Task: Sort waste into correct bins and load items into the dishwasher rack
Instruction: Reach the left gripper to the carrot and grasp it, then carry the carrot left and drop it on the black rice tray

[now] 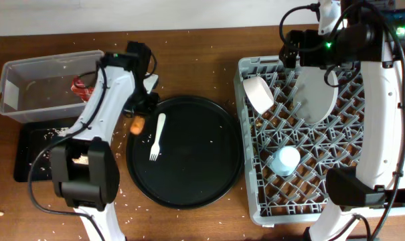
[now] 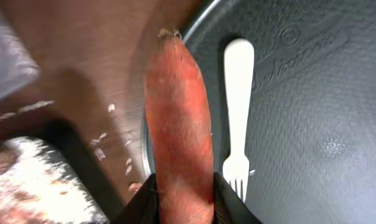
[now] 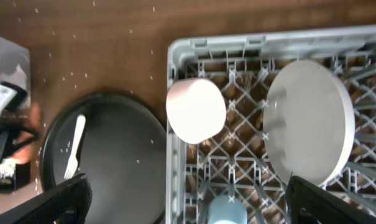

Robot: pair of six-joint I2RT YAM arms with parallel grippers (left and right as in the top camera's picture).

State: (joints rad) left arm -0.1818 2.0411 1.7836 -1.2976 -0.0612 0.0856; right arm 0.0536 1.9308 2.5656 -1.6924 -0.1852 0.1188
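Directions refer to the overhead view, 12 o'clock at the top edge.

1. Left tool [image 2: 181, 208]: clenched on the carrot [image 2: 178, 124]. The fingers [image 2: 228, 202] grip one end; the other end projects free. The carrot hangs over the 10 o'clock rim of the round tray [image 1: 189, 181], just beside the fork [image 1: 156, 137].
2. Fork: lies flat on the round tray, toward 9 o'clock, tines pointing to 6 o'clock.
3. Right tool [image 3: 188, 186]: released, fingers spread wide, grasping nothing. It hovers over the 12 o'clock edge of the rack [image 1: 246, 67].
4. Rack: stands on the bench [image 1: 202, 60] at 3 o'clock of the round tray. It holds:
   - bowl [image 1: 259, 94], tipped on its side, near the 10 o'clock corner;
   - plate [image 1: 316, 94], on edge, toward 12 o'clock;
   - cup [image 1: 284, 161], near the centre, toward 6 o'clock.
5. Tub [image 1: 28, 73]: at the bench's 10 o'clock. The wrapper [image 1: 78, 88] lies inside at its 3 o'clock end.
6. Black tray [image 1: 28, 154]: just at 6 o'clock of the tub, carrying crumbs [image 1: 51, 134]. More crumbs are scattered over the bench.
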